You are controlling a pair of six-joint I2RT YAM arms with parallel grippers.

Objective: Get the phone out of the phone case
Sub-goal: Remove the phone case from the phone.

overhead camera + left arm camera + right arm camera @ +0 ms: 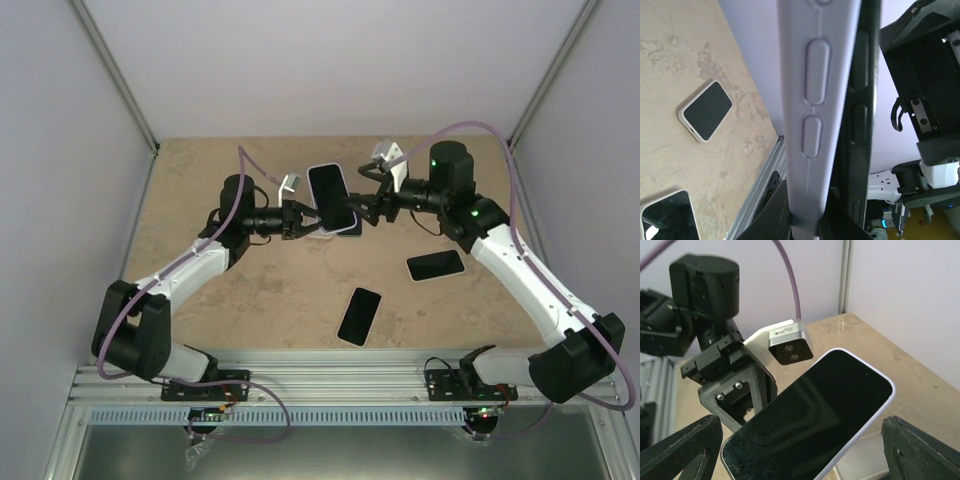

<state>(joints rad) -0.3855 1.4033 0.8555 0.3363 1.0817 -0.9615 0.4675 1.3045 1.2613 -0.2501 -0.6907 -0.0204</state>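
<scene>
Phone (815, 410) shows a glossy black screen inside lavender-white case (815, 100).

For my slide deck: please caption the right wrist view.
Open right gripper flanks the cased phone, which the left gripper holds up above the table.

free: left tabletop (275, 300) | blocked: white-edged phone (436, 266), dark phone (359, 315) right-centre; raised phone (328, 186) centre-back

The phone case (815, 100) is pale lilac, the phone screen (810, 420) black, the table (270, 290) mottled beige
</scene>
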